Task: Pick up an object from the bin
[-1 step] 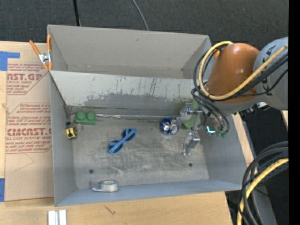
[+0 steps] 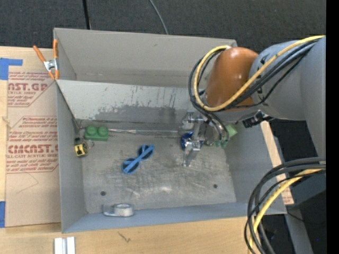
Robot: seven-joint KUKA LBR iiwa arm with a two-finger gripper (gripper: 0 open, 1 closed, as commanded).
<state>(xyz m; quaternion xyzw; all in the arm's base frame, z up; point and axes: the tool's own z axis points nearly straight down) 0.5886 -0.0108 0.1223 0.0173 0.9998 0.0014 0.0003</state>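
Camera view: I see gripper [image 2: 189, 150] low over right-centre floor of bin [image 2: 159, 94]. Small dark-blue thing [image 2: 186, 141] sits right against it. I can't tell if gripper is wide, narrow or holding. Blue twisted piece [image 2: 137, 159] lies to its left, apart. Green block [image 2: 97, 133] at far left.

pale grey arm [image 2: 296, 83], orange wrist cover [image 2: 230, 78], looping yellow and black cables [image 2: 249, 83].
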